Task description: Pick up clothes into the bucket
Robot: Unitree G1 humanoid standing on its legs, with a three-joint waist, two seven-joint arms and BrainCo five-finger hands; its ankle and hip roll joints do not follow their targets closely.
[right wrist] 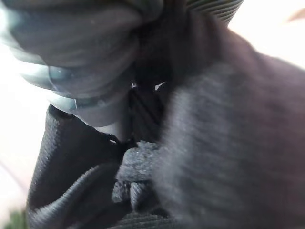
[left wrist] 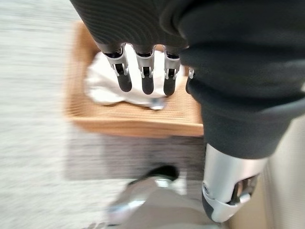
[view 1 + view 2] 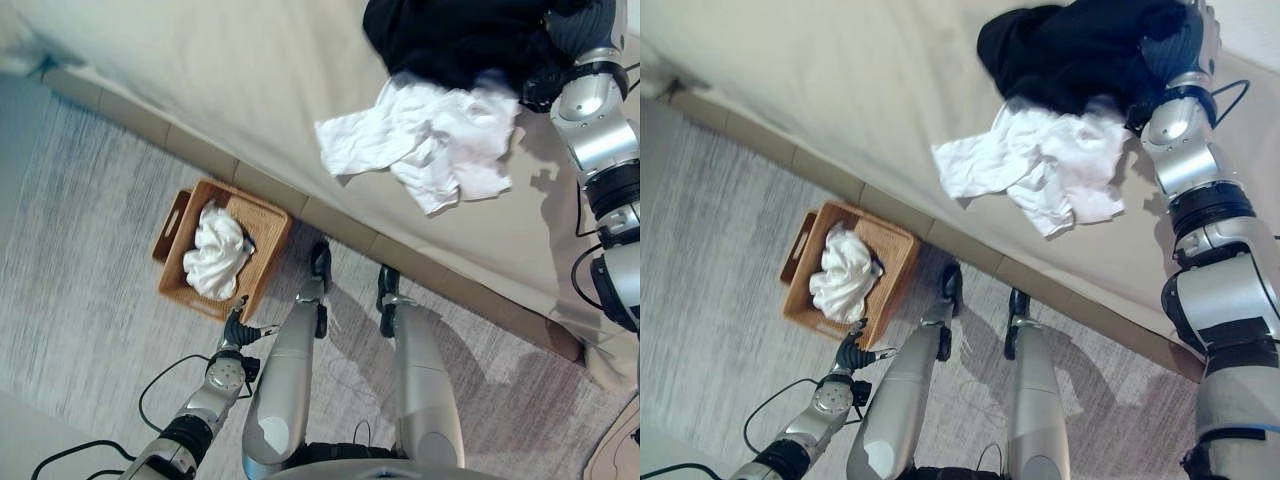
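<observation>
A woven basket (image 3: 265,235) stood on the grey carpet (image 3: 90,200) just beside the edge of the beige bed (image 3: 230,80), and a crumpled white garment (image 3: 215,255) already lay inside it. The left hand (image 2: 143,71) hovered over the basket's near rim, its fingers (image 2: 125,78) straight, relaxed and holding nothing. Up on the bed, well away from the basket, a second white garment (image 3: 425,140) lay spread out and creased, its far edge touching a bunched black garment (image 3: 450,35). The right hand (image 3: 1185,45) was buried in that black cloth; whether its fingers were clenched on the fabric could not be told. No writing or labels could be read on anything.
</observation>
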